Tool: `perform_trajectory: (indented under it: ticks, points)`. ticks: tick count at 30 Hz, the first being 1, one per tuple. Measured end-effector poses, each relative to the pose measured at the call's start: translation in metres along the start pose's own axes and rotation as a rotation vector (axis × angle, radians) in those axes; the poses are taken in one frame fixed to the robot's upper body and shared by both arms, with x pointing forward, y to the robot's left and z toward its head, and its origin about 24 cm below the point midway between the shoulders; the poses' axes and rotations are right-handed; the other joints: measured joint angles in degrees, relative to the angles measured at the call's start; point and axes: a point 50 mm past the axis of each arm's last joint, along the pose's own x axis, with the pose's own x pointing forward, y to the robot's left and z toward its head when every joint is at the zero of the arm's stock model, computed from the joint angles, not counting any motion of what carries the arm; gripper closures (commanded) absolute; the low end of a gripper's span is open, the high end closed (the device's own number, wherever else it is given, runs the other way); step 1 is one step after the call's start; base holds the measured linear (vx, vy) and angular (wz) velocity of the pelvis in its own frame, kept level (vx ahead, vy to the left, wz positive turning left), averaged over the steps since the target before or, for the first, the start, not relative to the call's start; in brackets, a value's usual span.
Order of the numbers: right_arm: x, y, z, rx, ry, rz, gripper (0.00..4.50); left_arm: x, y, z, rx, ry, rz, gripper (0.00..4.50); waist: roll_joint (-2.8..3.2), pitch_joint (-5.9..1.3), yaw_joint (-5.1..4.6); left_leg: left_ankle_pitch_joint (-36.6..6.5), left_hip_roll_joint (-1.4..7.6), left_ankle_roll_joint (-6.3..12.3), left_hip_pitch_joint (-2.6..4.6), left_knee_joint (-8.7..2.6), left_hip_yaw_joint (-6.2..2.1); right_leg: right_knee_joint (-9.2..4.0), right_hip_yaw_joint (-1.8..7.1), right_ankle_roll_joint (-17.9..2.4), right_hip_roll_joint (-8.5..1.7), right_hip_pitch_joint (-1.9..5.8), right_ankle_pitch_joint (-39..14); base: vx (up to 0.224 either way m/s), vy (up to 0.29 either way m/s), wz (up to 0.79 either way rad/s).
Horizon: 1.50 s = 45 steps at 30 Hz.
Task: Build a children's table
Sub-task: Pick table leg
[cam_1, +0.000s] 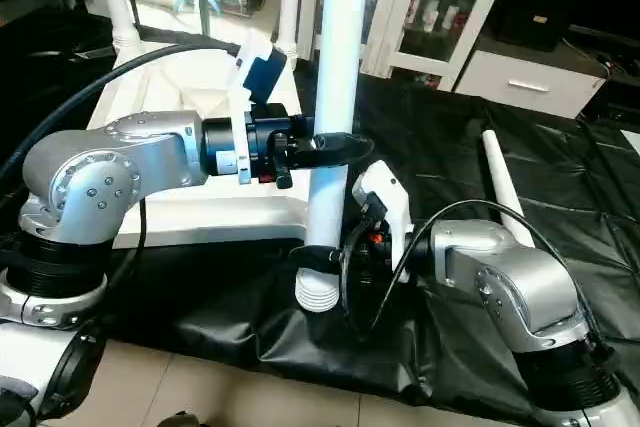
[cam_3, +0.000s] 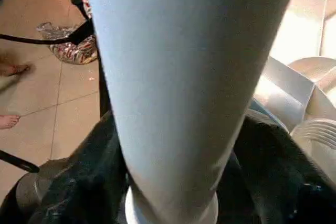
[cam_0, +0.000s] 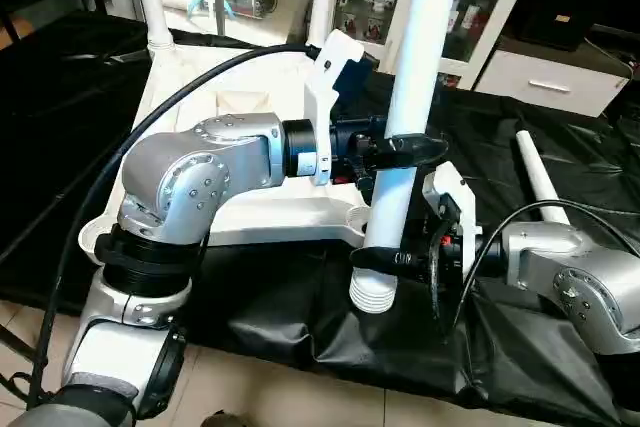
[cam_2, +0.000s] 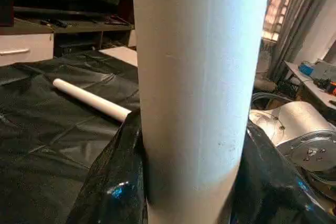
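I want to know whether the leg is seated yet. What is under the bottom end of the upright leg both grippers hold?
Under the upright leg the ribbed threaded end hangs over black sheeting, beside the tabletop corner, not in a socket.

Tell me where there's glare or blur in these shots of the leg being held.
Left wrist view: the held leg is bright down its right side, and daylight shows bright in the window behind it. Right wrist view: the leg is soft and bluish, with the floor blurred. Left eye view: the black sheet shows pale sheen.
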Motion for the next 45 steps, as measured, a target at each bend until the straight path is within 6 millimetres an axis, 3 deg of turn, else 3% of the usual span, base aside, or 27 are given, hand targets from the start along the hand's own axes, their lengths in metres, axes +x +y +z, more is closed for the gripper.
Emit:
perform_trajectory:
  ticks: [12, 24, 33, 36, 45]
  points:
    - [-0.0001, 0.0015, -0.0014, -0.001, 0.014, 0.027, 1.46, 0.0001, -0.001, -0.0003, 0.001, 0.003, -0.019, 2.73, 0.0, 0.0, 0.0, 0.0, 0.0, 0.0, 0.0, 0.0, 0.0, 0.01, 0.0, 0.0, 0.0, 0.0, 0.0, 0.0, 0.0, 0.0]
    - [0.0011, 0.0026, -0.0019, -0.002, 0.016, 0.042, 2.55, 0.0015, -0.0018, -0.0012, 0.001, 0.009, -0.024, 2.73, 0.0, 0.0, 0.01, 0.0, 0.0, 0.0, 0.0, 0.0, 0.0, 0.01, 0.0, 0.0, 0.0, 0.0, 0.0, 0.0, 0.0, 0.0]
    - [0.0018, 0.0028, -0.0019, -0.002, 0.013, 0.044, 2.63, 0.0017, -0.0018, -0.0011, -0.005, 0.01, -0.025, 2.73, 0.0, 0.0, 0.0, 0.0, 0.0, 0.0, 0.01, 0.01, 0.0, 0.02, 0.0, 0.0, 0.0, 0.0, 0.0, 0.0, 0.0, 0.0]
    - [0.0028, 0.003, -0.002, 0.001, 0.009, 0.046, 2.63, 0.0007, -0.0007, -0.0001, -0.021, 0.016, -0.022, 2.03, 0.0, 0.0, 0.01, 0.0, 0.0, 0.0, 0.0, 0.02, -0.01, 0.03, 0.0, 0.0, 0.0, 0.0, 0.0, 0.0, 0.0, 0.0]
    - [0.0009, 0.0002, -0.002, 0.013, 0.0, 0.027, 2.64, -0.0036, -0.0002, 0.0002, -0.066, 0.016, -0.03, 1.42, 0.01, 0.0, 0.02, 0.0, 0.0, 0.0, 0.01, 0.02, -0.01, 0.04, 0.0, 0.0, 0.0, 0.0, 0.0, 0.0, 0.0, 0.0]
